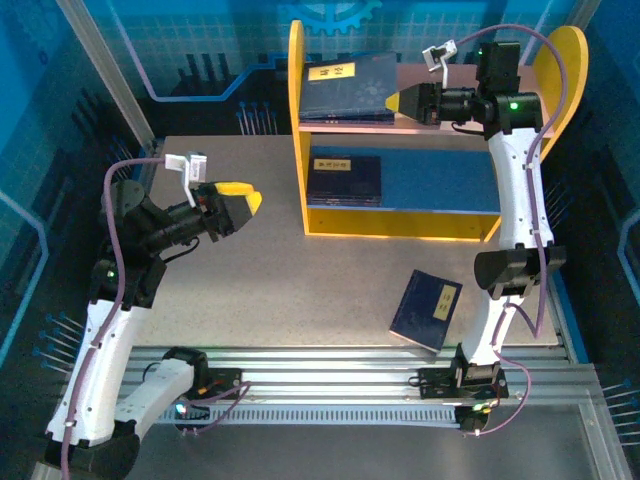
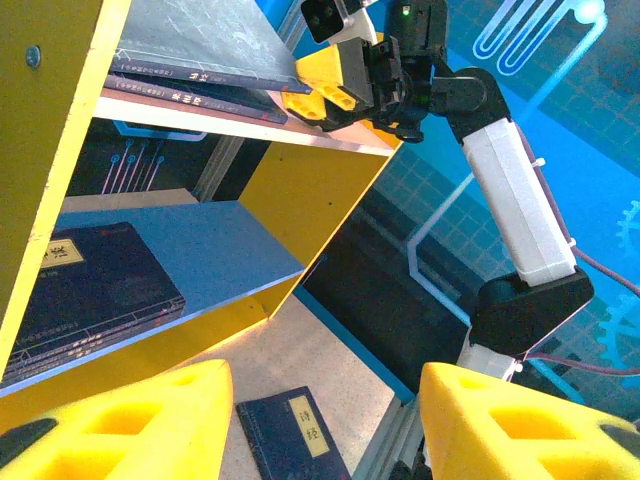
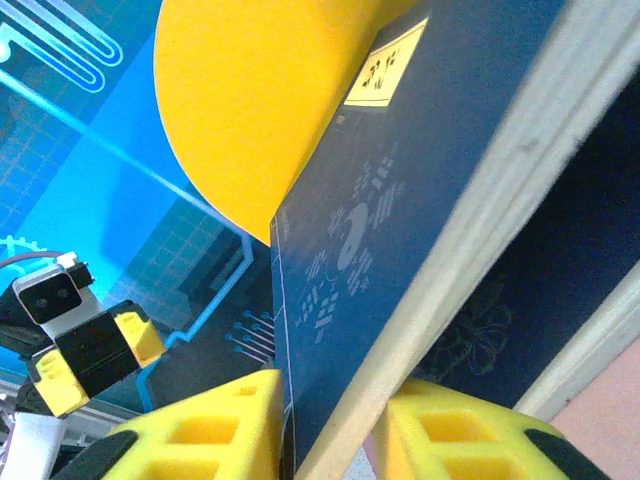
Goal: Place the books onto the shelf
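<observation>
One loose book [image 1: 427, 310] lies on the table [image 1: 300, 290] beside my right arm's base, long axis angled away, well back from my right gripper [image 1: 397, 100], which straddles the top book [image 1: 350, 82] on the shelf [image 1: 566, 60], hold uncertain. My left gripper [image 1: 248, 203] gapes empty.

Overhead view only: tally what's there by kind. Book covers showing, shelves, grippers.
Books with a cover showing: 3 (book on the top board, book on the lower board, book on the table); any beneath cannot be counted
Shelf: 1
Grippers: 2 (left gripper, right gripper)
Total: 6
</observation>
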Controlling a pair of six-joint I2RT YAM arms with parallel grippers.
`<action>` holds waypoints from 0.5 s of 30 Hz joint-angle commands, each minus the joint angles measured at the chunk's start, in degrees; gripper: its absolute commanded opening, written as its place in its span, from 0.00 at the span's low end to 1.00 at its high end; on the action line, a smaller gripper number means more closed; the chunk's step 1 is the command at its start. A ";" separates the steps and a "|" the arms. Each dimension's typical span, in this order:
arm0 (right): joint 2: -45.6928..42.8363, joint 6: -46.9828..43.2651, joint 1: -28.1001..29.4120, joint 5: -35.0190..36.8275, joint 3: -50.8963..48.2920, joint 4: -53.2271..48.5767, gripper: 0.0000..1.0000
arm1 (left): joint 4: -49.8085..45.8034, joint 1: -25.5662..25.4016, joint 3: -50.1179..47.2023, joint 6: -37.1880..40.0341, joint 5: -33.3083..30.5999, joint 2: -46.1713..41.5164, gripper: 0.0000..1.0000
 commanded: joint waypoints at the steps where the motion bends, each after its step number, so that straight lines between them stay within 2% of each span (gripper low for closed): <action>1: 0.44 -0.91 1.13 1.26 2.30 -2.26 0.34 | -0.84 -0.09 0.07 1.54 -0.57 -0.93 0.53; 7: 1.04 -3.49 1.05 5.82 5.17 -6.69 0.40 | -1.11 -0.09 0.11 1.69 -0.72 -0.95 0.53; 15: 0.95 -4.13 0.62 7.18 5.45 -7.66 0.46 | -0.93 -0.09 0.29 1.70 -0.66 -0.78 0.53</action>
